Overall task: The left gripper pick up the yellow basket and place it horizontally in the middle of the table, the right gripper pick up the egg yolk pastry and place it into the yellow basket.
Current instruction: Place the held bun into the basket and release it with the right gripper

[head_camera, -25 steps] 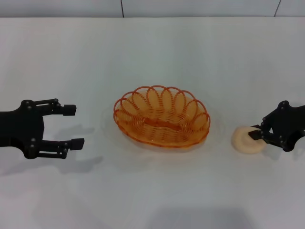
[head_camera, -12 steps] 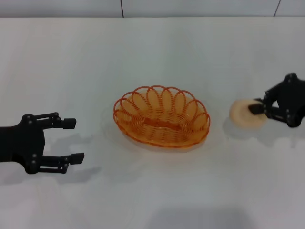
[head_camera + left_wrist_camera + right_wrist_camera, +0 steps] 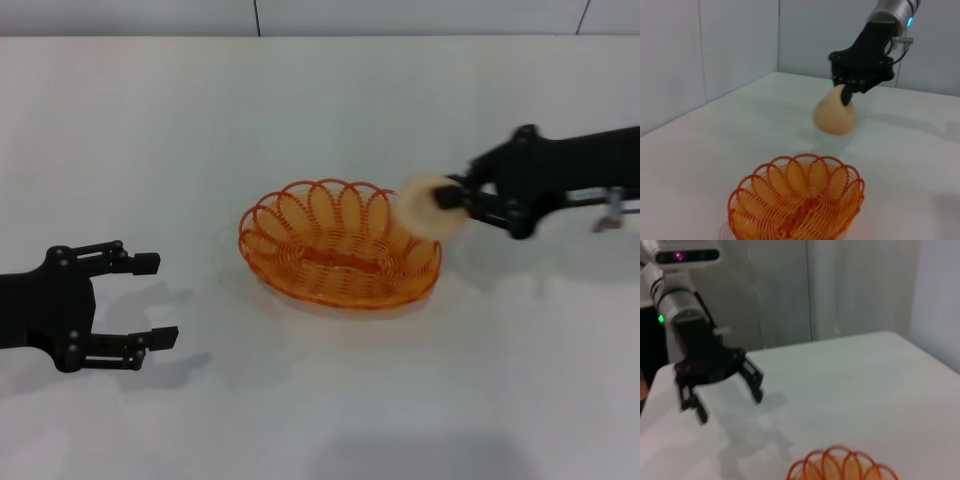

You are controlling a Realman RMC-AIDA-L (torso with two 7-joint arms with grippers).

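Observation:
The orange basket point(image 3: 339, 243) lies lengthwise across the middle of the white table point(image 3: 320, 110); it also shows in the left wrist view point(image 3: 796, 202) and its rim in the right wrist view point(image 3: 842, 467). My right gripper point(image 3: 452, 203) is shut on the egg yolk pastry point(image 3: 428, 208) and holds it in the air over the basket's right rim. The left wrist view shows that gripper point(image 3: 846, 91) with the pastry point(image 3: 835, 113) above the table beyond the basket. My left gripper point(image 3: 150, 300) is open and empty, low at the left, apart from the basket; it also shows in the right wrist view point(image 3: 727, 402).
Grey wall panels run along the table's far edge point(image 3: 255, 18). Bare white table lies around the basket on all sides.
My right gripper has lifted the pastry off the table at the right and carried it left, up to the basket's right rim. The left gripper has drawn back slightly toward me.

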